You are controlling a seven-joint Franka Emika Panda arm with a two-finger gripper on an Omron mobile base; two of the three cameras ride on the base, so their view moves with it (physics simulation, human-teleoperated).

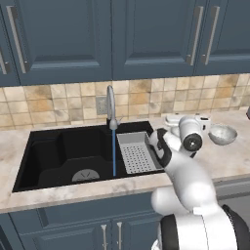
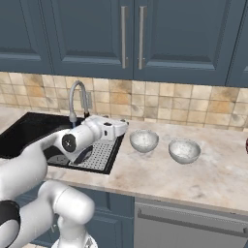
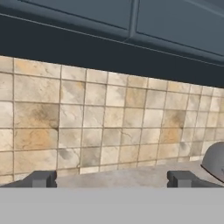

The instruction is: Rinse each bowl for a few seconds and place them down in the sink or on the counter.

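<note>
On the worktop (image 2: 160, 169) right of the sink (image 1: 53, 151), two speckled grey-white bowls stand upright side by side, near each other but apart: nearer bowl (image 2: 144, 140) just beside the sink edge, farther bowl (image 2: 184, 150) to its right. Left base view shows one bowl (image 1: 223, 134) past the arm. Water runs in a thin blue stream (image 1: 114, 154) from the silver faucet (image 1: 111, 105) into the black basin. Grey perforated tray (image 1: 136, 154) sits in the sink's right part. Hand (image 3: 111, 179) held level above the worktop, facing the tiled wall (image 3: 100, 118); fingertips (image 3: 41, 178) spread wide, nothing between them. Curved edge of another object (image 3: 215, 161) at right of hand view.
</note>
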